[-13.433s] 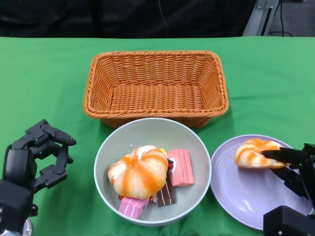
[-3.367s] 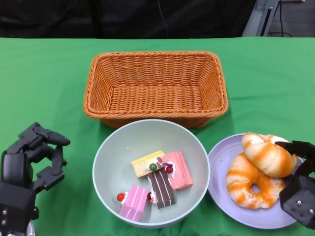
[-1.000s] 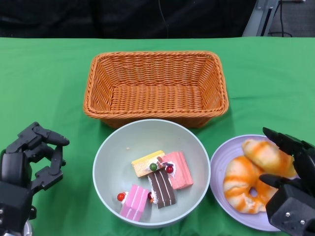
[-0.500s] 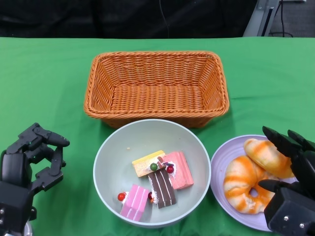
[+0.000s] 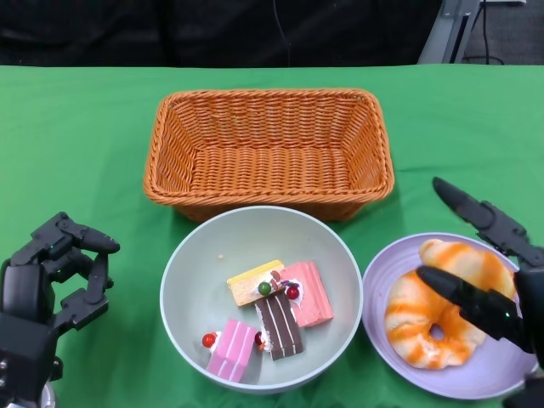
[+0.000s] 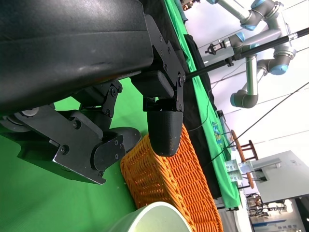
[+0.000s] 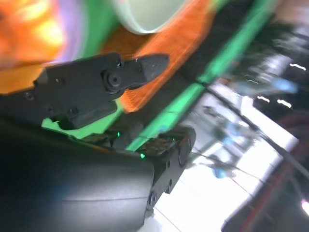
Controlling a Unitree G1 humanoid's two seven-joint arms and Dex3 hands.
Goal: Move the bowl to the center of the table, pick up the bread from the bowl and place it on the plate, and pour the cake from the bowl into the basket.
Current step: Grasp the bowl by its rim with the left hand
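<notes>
- My right hand [image 5: 489, 272] is released, fingers spread wide over the purple plate [image 5: 382, 340], holding nothing.
- Two pieces of bread [image 5: 429, 319] lie on that plate, touching each other.
- The bowl [image 5: 195, 280] sits just in front of the basket [image 5: 269, 149], with the cake pieces [image 5: 272, 319] inside it.
- My left hand [image 5: 55, 272] hangs left of the bowl, well apart from it, fingers curled in on nothing.
</notes>
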